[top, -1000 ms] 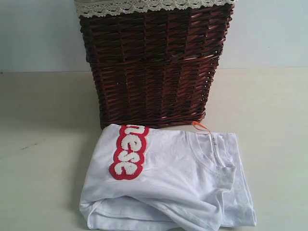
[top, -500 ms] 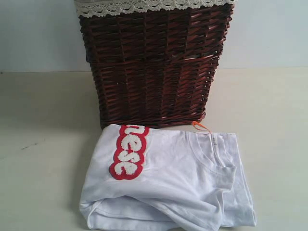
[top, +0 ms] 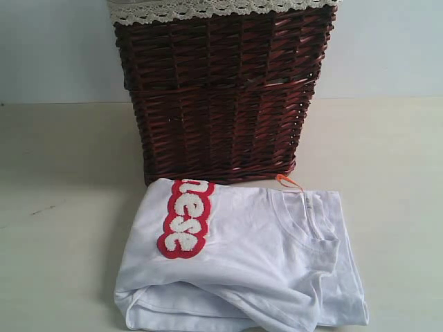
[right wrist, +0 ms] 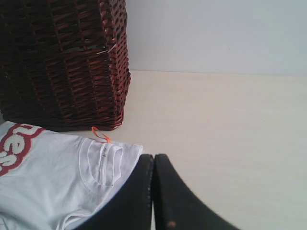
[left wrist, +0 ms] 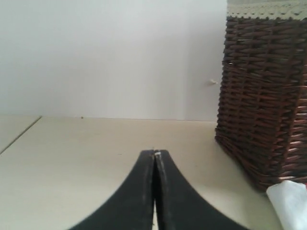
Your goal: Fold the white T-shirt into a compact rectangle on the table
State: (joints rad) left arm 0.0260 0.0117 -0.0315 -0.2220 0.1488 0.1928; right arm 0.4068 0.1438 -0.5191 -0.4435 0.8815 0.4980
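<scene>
Left gripper [left wrist: 154, 154] has its two black fingers [left wrist: 134, 196] pressed flat together, clenched on nothing, above the table [left wrist: 72, 158]. To one side stands the basket [left wrist: 264, 96], with a corner of the shirt [left wrist: 290, 203] at its foot.

Right gripper [right wrist: 153, 158] is likewise clamped tight and empty, its tips seen over the shirt's edge near the collar [right wrist: 98, 163] and the orange tag [right wrist: 100, 135].

From the exterior camera, the shirt lies folded on the table just in front of the basket, red-edged lettering [top: 185, 218] on its left, collar on its right.
</scene>
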